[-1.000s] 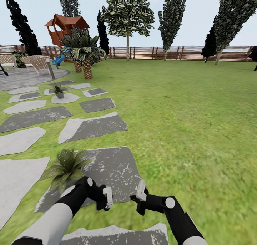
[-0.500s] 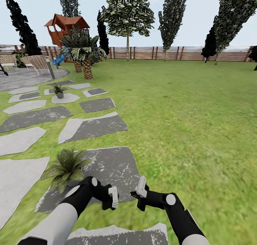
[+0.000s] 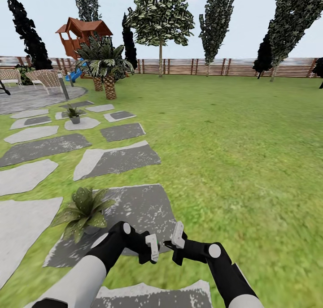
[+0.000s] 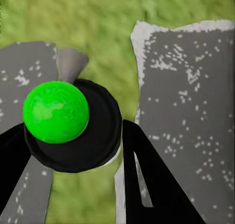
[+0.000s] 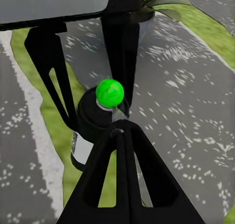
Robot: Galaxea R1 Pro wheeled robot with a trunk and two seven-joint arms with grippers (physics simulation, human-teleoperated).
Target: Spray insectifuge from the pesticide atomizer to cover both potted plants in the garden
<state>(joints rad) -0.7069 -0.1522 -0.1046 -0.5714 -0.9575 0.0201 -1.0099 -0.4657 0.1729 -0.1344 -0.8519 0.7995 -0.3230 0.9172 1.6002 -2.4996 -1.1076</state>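
The pesticide atomizer (image 5: pixel 95 123) is held tight in the left tool (image 3: pixel 152 249) – its top looks green here. The right tool (image 3: pixel 176 240) is just beside it; open or closed cannot be told. The near potted plant (image 3: pixel 84 211) sits just beyond the left tool, on a grey stone (image 3: pixel 143 209). The bottle could be knocked loose by the right tool – or the spray could be aimed off the leaves. The far potted plant (image 3: pixel 74 114) is well away.

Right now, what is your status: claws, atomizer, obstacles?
Left claw shut on the pesticide atomizer, green ball on top. Right claw shut, tips at the bottle. Nearest potted plant just beyond left arm.
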